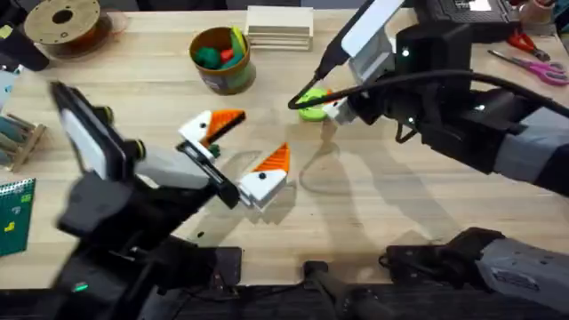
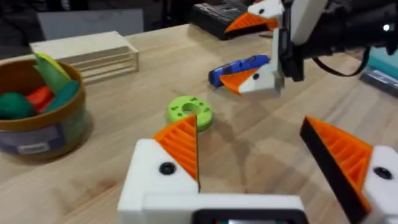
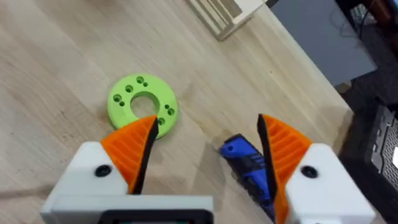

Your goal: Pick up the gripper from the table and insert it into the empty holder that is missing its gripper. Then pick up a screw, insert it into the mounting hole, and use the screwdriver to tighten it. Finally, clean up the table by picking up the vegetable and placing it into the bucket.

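right wrist view puts the blue screwdriver [image 3: 247,167] low between your right gripper [image 3: 208,146] fingers, its body lying flat on the table [image 3: 56,56] and hugging the inner face of one orange pad [image 3: 283,146], while the other pad [image 3: 134,146] stands over the edge of the lime-green ring disc [image 3: 142,101]. those jaws are spread wide and clasp nothing. the screwdriver's long axis runs slantwise from the gap toward that one pad rather than squarely across it (so a plain close would likely catch it off-centre or nudge it aside). you'd do well to shift the gripper toward the screwdriver side, clear of the disc, before dropping.

from the overhead camera the right gripper [image 1: 322,105] hangs right over the disc [image 1: 311,104], well nearer the tool than the left gripper [image 1: 240,156], which waits apart in mid-table with its jaws parted and empty.

the left wrist camera shows the screwdriver [image 2: 239,68] lying just past the disc [image 2: 189,112]. the bucket [image 1: 220,60] already holds coloured vegetable pieces.
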Controlling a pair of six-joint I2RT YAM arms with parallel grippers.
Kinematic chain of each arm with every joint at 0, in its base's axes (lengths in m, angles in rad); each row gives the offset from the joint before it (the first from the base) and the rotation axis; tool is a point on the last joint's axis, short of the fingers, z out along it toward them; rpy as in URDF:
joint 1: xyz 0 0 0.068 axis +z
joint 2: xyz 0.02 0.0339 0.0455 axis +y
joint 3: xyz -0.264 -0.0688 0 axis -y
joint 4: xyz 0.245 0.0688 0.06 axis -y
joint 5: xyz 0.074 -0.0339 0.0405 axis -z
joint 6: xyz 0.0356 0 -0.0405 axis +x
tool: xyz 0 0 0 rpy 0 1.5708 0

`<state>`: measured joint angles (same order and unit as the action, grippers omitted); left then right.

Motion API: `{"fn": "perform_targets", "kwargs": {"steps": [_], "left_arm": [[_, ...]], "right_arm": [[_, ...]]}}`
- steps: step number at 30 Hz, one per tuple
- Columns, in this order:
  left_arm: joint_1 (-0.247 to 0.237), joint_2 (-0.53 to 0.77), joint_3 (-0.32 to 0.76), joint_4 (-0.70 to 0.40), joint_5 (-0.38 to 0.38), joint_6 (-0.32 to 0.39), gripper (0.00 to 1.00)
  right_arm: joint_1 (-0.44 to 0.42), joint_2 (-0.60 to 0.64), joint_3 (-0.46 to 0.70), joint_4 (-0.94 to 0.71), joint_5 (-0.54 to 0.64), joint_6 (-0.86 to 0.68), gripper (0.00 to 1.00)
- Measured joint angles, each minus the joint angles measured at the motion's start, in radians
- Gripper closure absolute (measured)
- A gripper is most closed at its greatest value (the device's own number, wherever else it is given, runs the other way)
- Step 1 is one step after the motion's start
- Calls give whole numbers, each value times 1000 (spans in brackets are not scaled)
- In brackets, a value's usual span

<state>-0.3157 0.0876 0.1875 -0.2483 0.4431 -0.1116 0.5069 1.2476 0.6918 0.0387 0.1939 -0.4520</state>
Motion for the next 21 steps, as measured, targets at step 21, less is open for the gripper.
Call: {"fn": "perform_targets", "kwargs": {"steps": [21], "left_arm": [[72,902,795,-1016,-502,638,14]], "right_arm": [[3,0,0,-21,0,55,75]]}}
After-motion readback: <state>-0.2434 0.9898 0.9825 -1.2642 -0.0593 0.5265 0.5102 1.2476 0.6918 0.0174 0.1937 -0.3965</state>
